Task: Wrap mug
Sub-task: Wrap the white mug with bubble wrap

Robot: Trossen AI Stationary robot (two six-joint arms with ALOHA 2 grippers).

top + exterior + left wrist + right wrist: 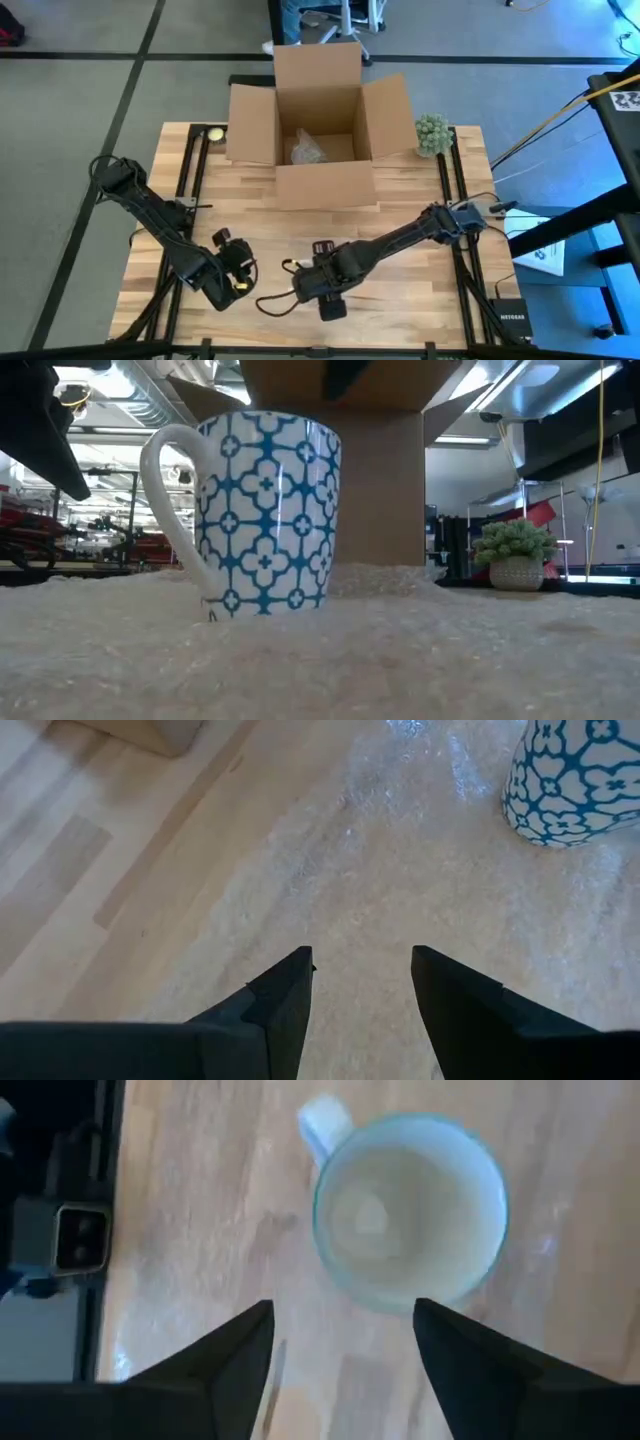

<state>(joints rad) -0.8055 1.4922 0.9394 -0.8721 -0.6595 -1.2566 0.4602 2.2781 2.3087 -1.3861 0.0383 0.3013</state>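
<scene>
Butcher-block planks form the table (420,275), which stands on grey carpet crossed by dark lines, with office chair legs and a person's legs at the 12 o'clock edge of the high view. At the table's 12 o'clock side sits an open cardboard box (322,125), flaps spread, with a crumple of clear plastic (306,148) inside. Just beside the box's flap, toward 2 o'clock, stands a small potted plant (433,134); a little pale ball (214,133) rests at 10 o'clock near the table corner.

From table height, the mug (258,510) stands upright on a sheet of bubble wrap (400,650), white with a blue quatrefoil lattice, its handle turned to 9 o'clock in that view, with the box wall behind it.

Right gripper (343,1342) hangs directly over the mug at the table's 6 o'clock edge, looking straight down into the empty white interior; its two dark fingers (232,1355) are spread wide and grip nothing.

Left gripper (362,975) is at about 7 o'clock on the table, low over the bubble wrap, with the mug off toward 2 o'clock in its own camera. Its fingers (285,990) stand moderately apart, nothing between them, and apart from the mug.
</scene>
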